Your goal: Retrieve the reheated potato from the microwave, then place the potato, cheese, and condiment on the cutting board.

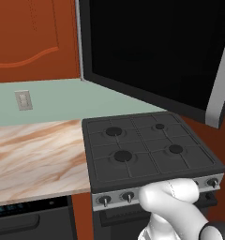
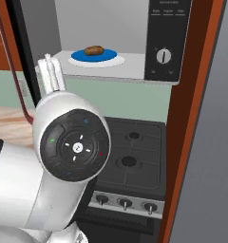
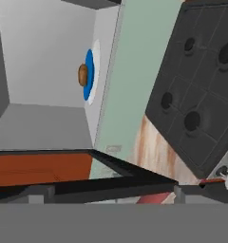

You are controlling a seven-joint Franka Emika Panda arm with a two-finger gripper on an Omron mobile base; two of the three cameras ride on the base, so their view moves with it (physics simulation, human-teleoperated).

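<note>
- Orange-brown kitchen cabinets, pale green backsplash, marbled counter (image 1: 34,154) beside a black gas stove (image 1: 147,150).
- Above the stove hangs the microwave (image 2: 135,42) with its door (image 1: 156,51) swung wide, dark glass looming across the left base view; round white knob (image 2: 164,56) visible on the control panel.
- Inside the grey cavity sits the potato (image 2: 93,50), resting on a blue plate (image 2: 106,55) near the middle of the floor.
- From the hand view, potato (image 3: 82,75) appears well ahead and deep in the cavity, up and slightly left of the line of sight, with the view rolled roughly a quarter turn so the plate (image 3: 89,76) stands on edge.
- Long axis of the potato runs across the cavity opening, roughly parallel to the microwave front, as judged from the right base view.
- Well apart from the gripper (image 3: 111,194); nothing between the fingertips except the door's edge passing close below.
- Gripper spread fully wide, grasping nothing, touching nothing that can be made out.
- Likely next need: reach forward past the open door into the cavity, then align the jaws across the potato's short width.
- Risk worth noting: door edge and cavity wall lie close to the approach path.
- Cheese, condiment and cutting board cannot be located from these angles.
</note>
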